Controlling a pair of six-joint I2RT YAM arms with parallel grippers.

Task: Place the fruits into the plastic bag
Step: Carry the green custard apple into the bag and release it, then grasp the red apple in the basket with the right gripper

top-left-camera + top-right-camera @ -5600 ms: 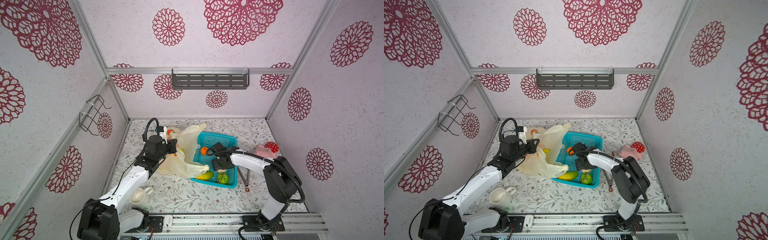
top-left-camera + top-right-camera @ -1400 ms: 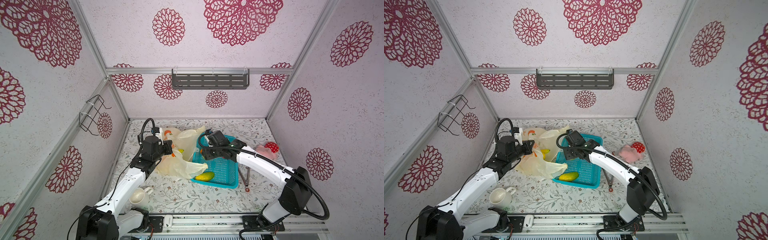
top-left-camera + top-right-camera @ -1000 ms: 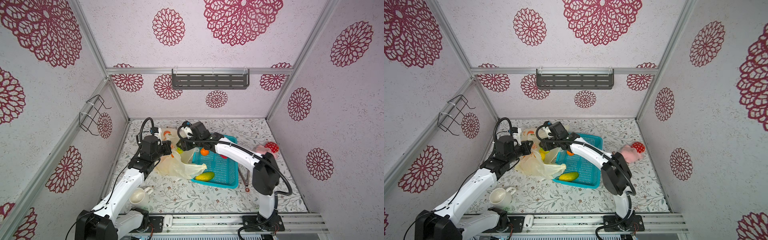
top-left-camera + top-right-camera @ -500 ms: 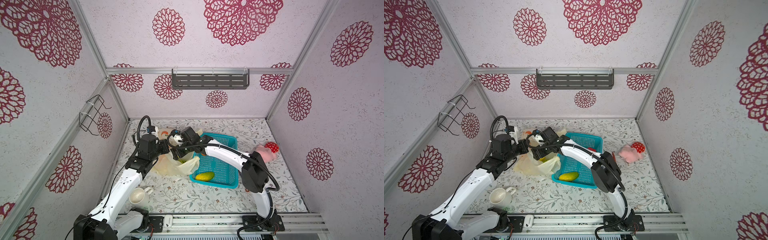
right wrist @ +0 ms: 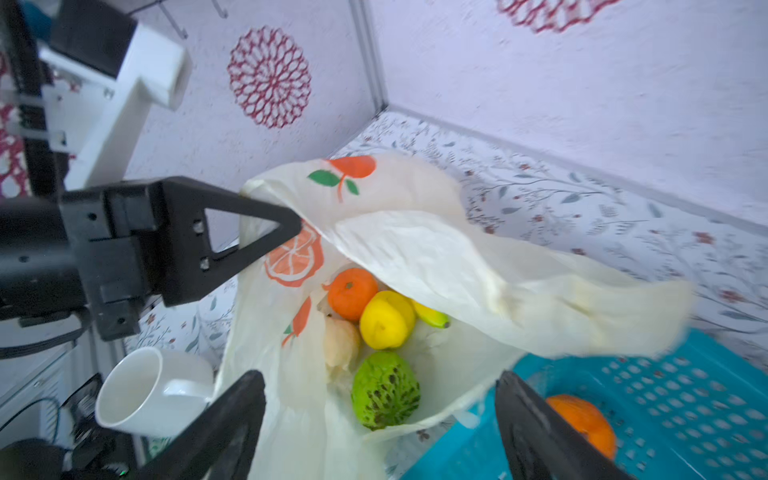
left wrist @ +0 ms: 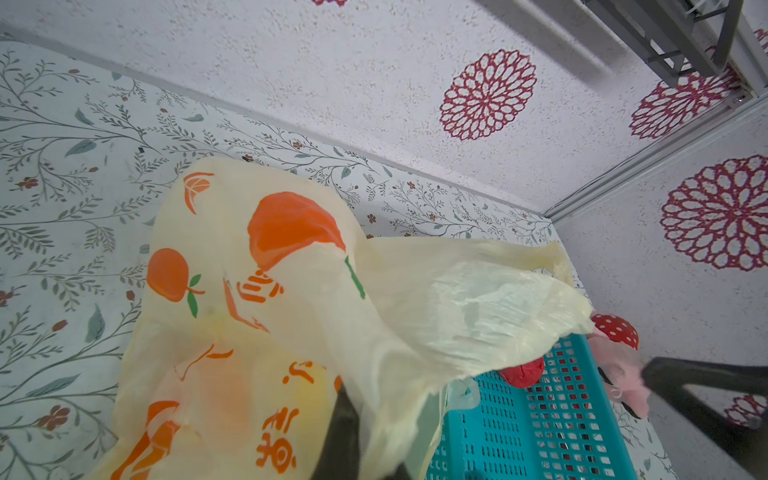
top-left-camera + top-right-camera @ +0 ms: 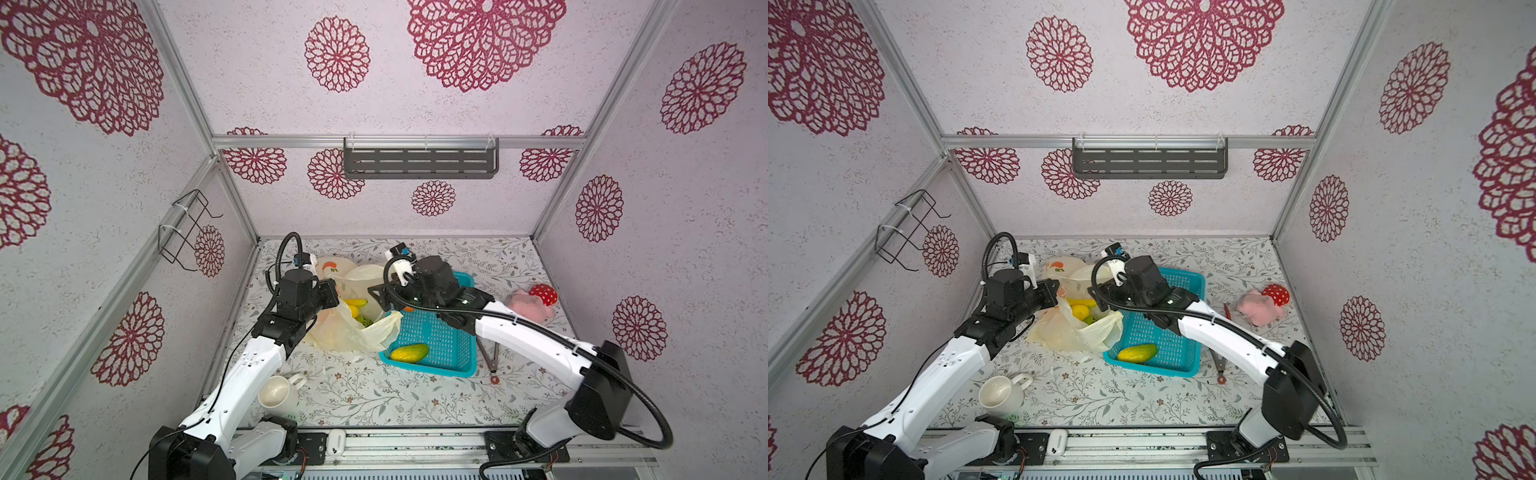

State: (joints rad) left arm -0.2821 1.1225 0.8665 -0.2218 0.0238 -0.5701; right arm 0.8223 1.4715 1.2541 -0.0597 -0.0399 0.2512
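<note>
Left hand (image 5: 291, 224) is clenched on the rim of the plastic bag (image 5: 436, 257), holding the mouth up. Right hand (image 5: 378, 375) hangs over that mouth, fingers spread wide and empty. The bag lies on the worktop (image 7: 374, 399) at 9 o'clock of the teal basket (image 7: 440, 336), with its near lip draped on the basket edge. In the bag are an orange (image 5: 352, 293), a yellow fruit (image 5: 386, 320), the banana (image 5: 432, 318), the cream-beige fruit (image 5: 340, 345) and the bumpy green ball (image 5: 386, 399). In the basket are the mango (image 7: 409, 353) in the 7 o'clock corner, a second orange (image 5: 582, 415) and the red apple (image 6: 521, 370).

Risks, as I judge them:
- The film is thin and slick, so the pinch could slip and the mouth would then collapse over the fruit.
- A loose flap hangs across the opening. A spread finger could snag it on the way out, drag the bag and tip round fruits over the low lip.
- If the flap sags further it could cover the mouth, and the next drop would bounce onto the worktop.
- The mushroom plush (image 7: 542, 293), at 3 o'clock of the basket, is red like the apple and could be picked by mistake.
</note>
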